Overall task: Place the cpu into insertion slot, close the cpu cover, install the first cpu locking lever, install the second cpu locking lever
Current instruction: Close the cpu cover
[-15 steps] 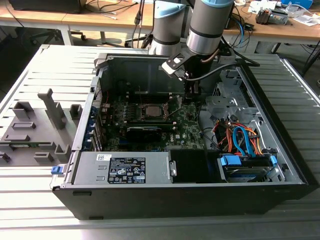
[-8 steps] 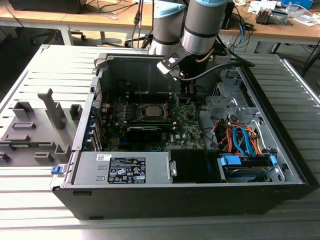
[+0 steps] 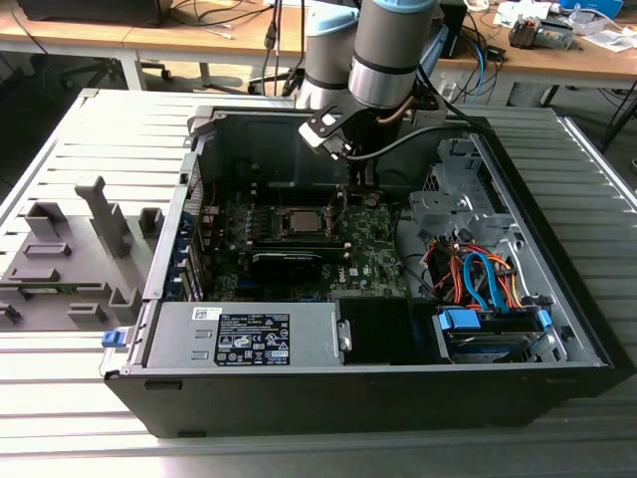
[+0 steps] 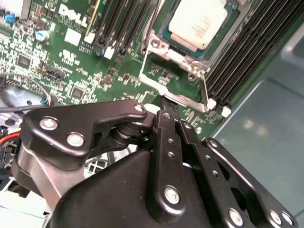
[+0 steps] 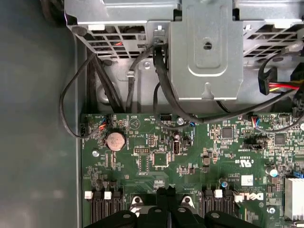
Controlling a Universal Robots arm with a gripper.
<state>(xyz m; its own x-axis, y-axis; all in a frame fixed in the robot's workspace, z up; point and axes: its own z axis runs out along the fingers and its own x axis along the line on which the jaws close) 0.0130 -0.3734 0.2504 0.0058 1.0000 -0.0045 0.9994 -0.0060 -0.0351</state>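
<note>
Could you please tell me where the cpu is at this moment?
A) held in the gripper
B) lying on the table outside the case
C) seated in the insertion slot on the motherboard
C: in the second wrist view the cpu lies silver top up in the insertion slot, apart from the gripper.

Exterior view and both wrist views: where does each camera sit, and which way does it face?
Exterior view: off the arm, above the open computer case, looking down into it; arm and gripper show.
First wrist view: on the wrist, facing the motherboard and drive cage past the gripper.
Second wrist view: on the wrist, facing the cpu over the gripper's linkage.
Both wrist views share motherboard and gripper.
</note>
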